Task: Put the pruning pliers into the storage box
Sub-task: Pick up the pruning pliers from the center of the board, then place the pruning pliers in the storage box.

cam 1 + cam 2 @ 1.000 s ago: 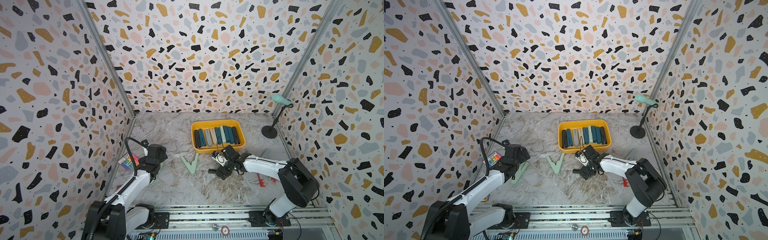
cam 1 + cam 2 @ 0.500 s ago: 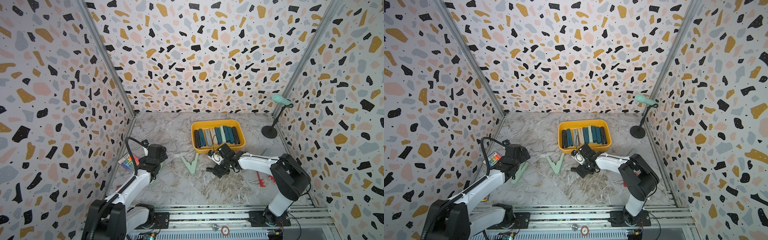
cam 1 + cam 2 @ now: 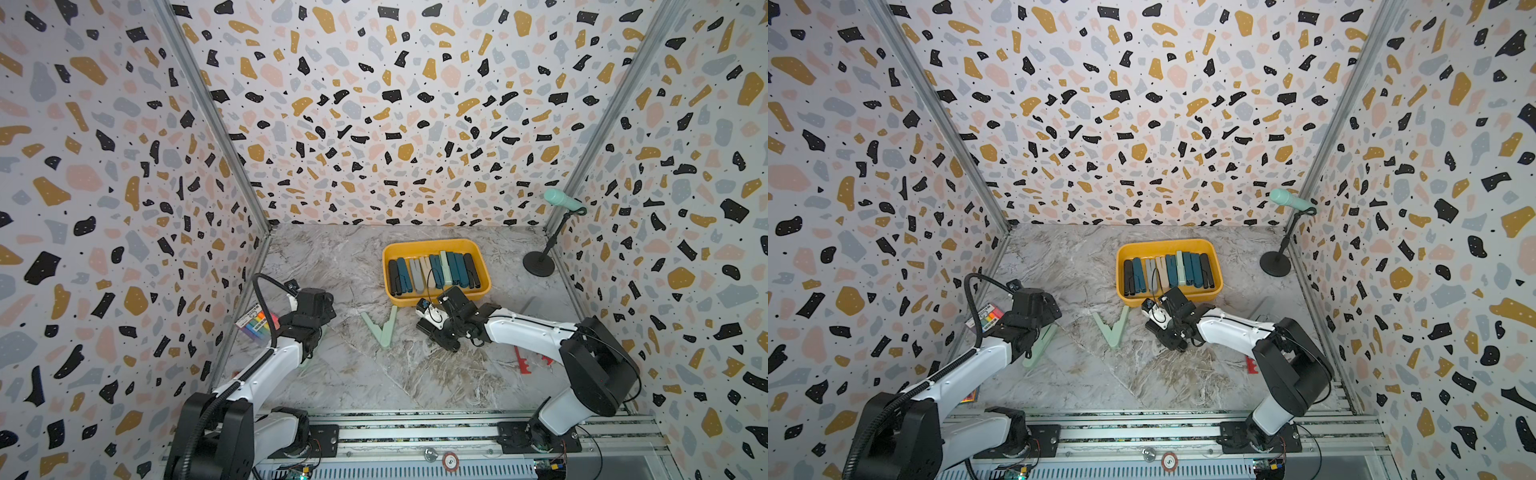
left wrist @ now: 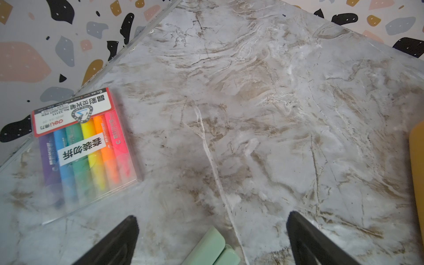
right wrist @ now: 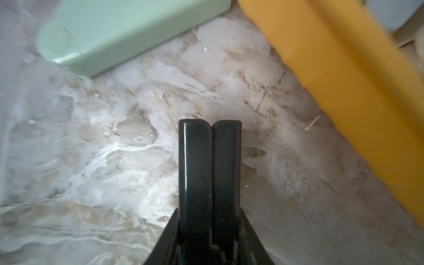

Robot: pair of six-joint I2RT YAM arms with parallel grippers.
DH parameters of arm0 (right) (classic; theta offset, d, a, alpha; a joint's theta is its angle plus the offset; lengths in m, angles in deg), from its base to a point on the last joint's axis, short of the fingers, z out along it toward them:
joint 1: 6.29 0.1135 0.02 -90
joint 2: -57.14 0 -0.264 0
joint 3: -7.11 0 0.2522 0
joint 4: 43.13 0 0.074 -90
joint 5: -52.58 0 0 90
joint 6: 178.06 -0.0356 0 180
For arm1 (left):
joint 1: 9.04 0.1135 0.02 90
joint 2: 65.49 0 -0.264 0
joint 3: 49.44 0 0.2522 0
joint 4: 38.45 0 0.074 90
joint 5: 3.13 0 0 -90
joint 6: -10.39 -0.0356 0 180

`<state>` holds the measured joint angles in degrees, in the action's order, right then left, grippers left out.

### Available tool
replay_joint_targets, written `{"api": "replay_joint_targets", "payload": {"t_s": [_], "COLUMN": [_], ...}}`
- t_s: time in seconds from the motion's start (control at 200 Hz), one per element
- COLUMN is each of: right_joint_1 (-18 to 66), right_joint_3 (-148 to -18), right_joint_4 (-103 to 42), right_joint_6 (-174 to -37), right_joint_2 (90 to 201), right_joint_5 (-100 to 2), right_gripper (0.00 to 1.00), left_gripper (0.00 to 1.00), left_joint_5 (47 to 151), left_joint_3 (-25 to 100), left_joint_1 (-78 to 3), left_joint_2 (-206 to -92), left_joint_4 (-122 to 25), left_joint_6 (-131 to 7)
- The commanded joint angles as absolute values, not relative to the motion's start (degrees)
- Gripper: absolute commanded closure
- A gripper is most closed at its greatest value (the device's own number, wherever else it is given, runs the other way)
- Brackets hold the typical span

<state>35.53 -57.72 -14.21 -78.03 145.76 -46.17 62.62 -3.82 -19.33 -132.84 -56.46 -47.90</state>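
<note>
The yellow storage box [image 3: 432, 243] [image 3: 1167, 242] stands at the back centre with several pruning pliers [image 3: 434, 270] side by side in it. In front of its near rim, my right gripper [image 3: 434, 328] [image 5: 209, 211] is shut on black pruning pliers [image 5: 210, 160], whose two arms are pressed together just above the floor. Mint pliers [image 3: 382, 328] [image 5: 126, 29] lie open in a V to its left. My left gripper [image 4: 212, 215] [image 3: 1027, 332] is open above the end of other mint pliers [image 4: 211, 247] [image 3: 1040, 347]. Red pliers [image 3: 525, 361] lie beside the right arm.
A rainbow highlighter packet [image 4: 85, 149] [image 3: 255, 328] lies by the left wall. A mint microphone on a black stand [image 3: 561, 199] stands in the back right corner. A flat grey piece [image 3: 536, 307] lies right of the box. Terrazzo walls close in three sides.
My right gripper has shifted left toward the box's near rim and closed from wide open onto the black pliers. The left arm has moved slightly to the right.
</note>
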Motion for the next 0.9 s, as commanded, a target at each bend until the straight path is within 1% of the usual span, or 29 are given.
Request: {"api": "replay_joint_targets", "payload": {"t_s": [0.0,0.075,0.155,0.225,0.295,0.526,0.656,0.766,0.891], "right_joint_1": [34.4,31.8,27.3,22.8,20.2,16.9,12.7,11.5,11.4], "right_joint_3": [-59.0,-60.0,-61.6,-64.0,-66.5,-77.2,-83.8,-89.8,-93.9], "right_joint_4": [-12.0,-12.9,-15.0,-16.3,-18.1,-18.9,-18.1,-15.7,-13.3], "right_joint_6": [-80.3,-83.6,-87.9,-91.7,-96.1,-100.9,-102.0,-101.9,-102.0], "right_joint_2": [140.8,137.8,135.7,136.3,138.1,149.3,157.4,164.2,170.2], "right_joint_5": [-51.2,-52.4,-50.9,-48.4,-45.9,-40.7,-39.1,-37.3,-36.1], "right_gripper": [1.0,1.0,0.99,0.99,0.99,0.98,1.0,0.99,0.96], "left_gripper": [0.01,0.01,0.0,0.01,0.0,0.01,0.01,0.01,0.0], "left_joint_5": [62.6,62.2,61.7,61.7,61.8,56.3,56.2,55.3,54.6], "left_joint_3": [-3.1,-2.9,-2.7,-2.7,-2.3,-3.0,-3.7,-3.6,-3.5], "left_joint_1": [-19.1,-19.1,-19.1,-19.0,-19.6,-26.1,-28.6,-30.8,-33.8], "left_joint_2": [-133.3,-133.5,-133.5,-133.5,-133.4,-132.7,-133.2,-134.0,-134.7], "left_joint_4": [-54.7,-54.8,-54.8,-55.0,-55.3,-55.8,-55.0,-55.2,-55.9], "left_joint_6": [-48.5,-48.8,-49.1,-49.7,-50.6,-49.9,-48.7,-48.2,-46.4]}}
